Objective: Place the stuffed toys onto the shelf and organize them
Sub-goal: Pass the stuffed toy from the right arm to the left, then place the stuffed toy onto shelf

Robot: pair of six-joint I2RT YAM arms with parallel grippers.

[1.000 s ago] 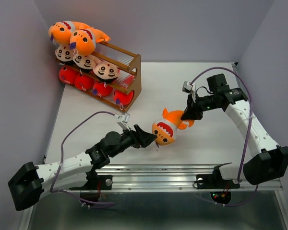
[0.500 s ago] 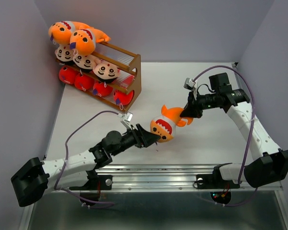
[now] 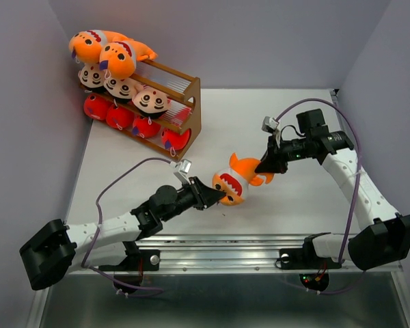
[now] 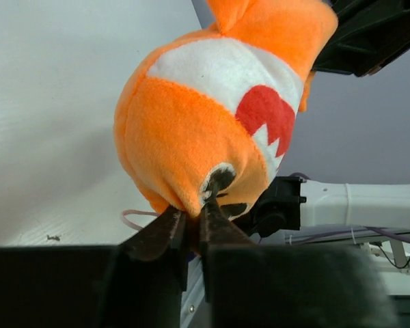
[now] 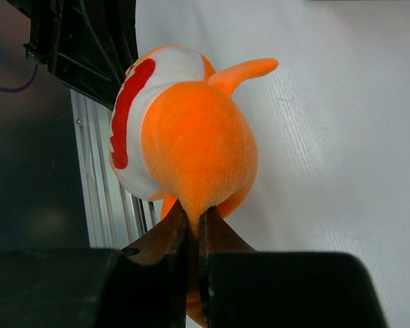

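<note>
An orange shark (image 3: 236, 182) with a white toothy mouth hangs above the table (image 3: 287, 123) between both arms. My left gripper (image 3: 216, 197) is shut on the plush at its face end (image 4: 212, 184). My right gripper (image 3: 261, 166) is shut on its tail end (image 5: 195, 205). The brown shelf (image 3: 191, 109) stands at the back left. Two orange sharks (image 3: 102, 49) lie on its top tier, black-haired boys (image 3: 123, 87) fill the middle tier and red sharks (image 3: 133, 123) the bottom tier.
Grey walls close in the table on the left, back and right. An aluminium rail (image 3: 260, 242) runs along the near edge by the arm bases. Purple cables loop off both wrists.
The left gripper has closed on the shark's face end; before it stood open at the toy. The shark and both grippers have barely moved.
</note>
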